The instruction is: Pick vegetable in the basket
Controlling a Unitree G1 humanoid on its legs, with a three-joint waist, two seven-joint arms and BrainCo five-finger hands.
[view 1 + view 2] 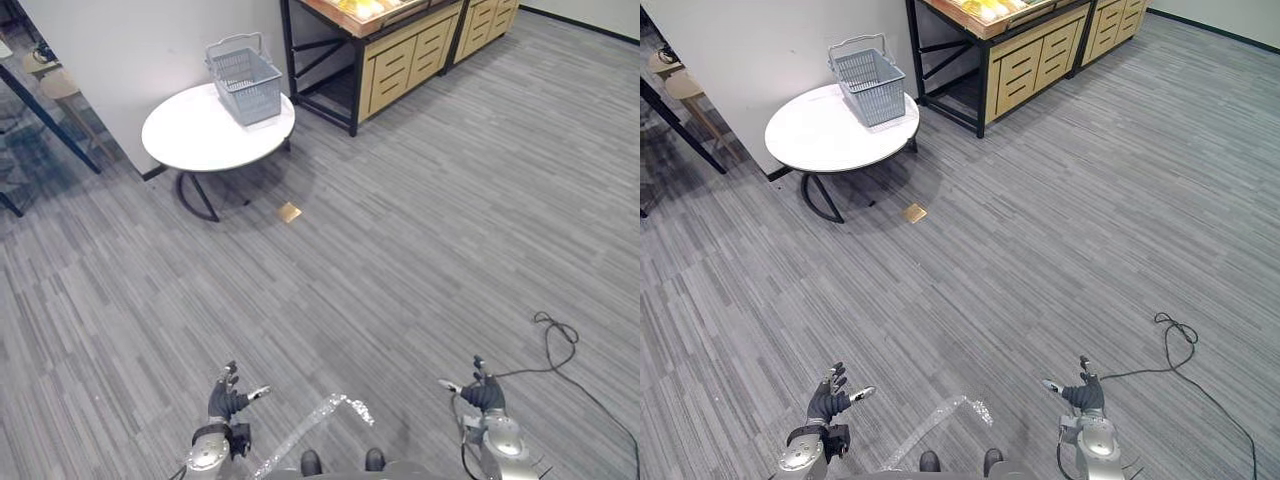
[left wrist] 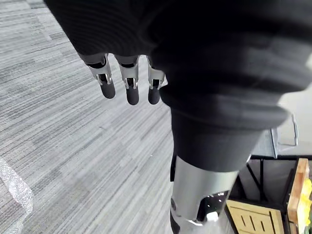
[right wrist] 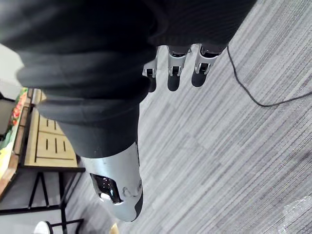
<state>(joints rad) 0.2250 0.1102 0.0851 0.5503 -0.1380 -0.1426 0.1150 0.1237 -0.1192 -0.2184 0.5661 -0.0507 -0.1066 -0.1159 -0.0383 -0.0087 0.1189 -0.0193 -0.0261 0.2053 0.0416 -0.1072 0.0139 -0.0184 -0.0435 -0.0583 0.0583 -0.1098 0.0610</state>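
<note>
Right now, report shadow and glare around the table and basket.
Left eye view: the white table throws a soft shadow on the carpet beneath; its top shows no hard glare. Right eye view: the grey basket is evenly lit.

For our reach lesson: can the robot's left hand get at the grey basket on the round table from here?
Probably not: the open left hand hangs near the robot, while the basket stands on the table far across the carpet. Nothing blocks the way; it must walk closer.
</note>
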